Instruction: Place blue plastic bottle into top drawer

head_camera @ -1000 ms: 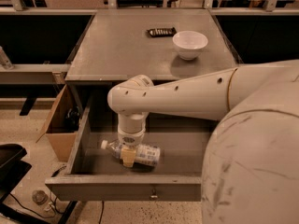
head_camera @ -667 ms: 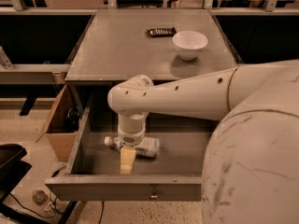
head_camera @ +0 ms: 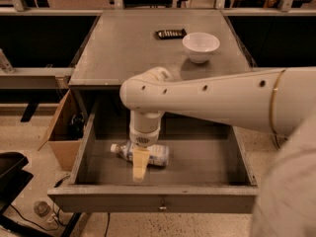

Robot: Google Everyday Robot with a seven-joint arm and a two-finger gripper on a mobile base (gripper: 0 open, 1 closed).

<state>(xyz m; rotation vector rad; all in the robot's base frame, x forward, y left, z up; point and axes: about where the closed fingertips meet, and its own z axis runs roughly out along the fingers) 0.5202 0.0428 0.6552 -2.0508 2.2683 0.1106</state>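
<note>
Grey table (head_camera: 133, 48) w/ its top drawer (head_camera: 98, 199) pulled open; 1 white bowl (head_camera: 201, 47) on the tabletop at the back. Blue plastic bottle (head_camera: 155, 154) lies on its side on the drawer floor. Gripper (head_camera: 140, 166) is down inside the drawer at the bottle's middle; it's open, not clamped.

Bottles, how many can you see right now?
1. The blue plastic bottle lies on its side in the open top drawer, right at the gripper, which reaches down into the drawer. The arm could hide another.
</note>
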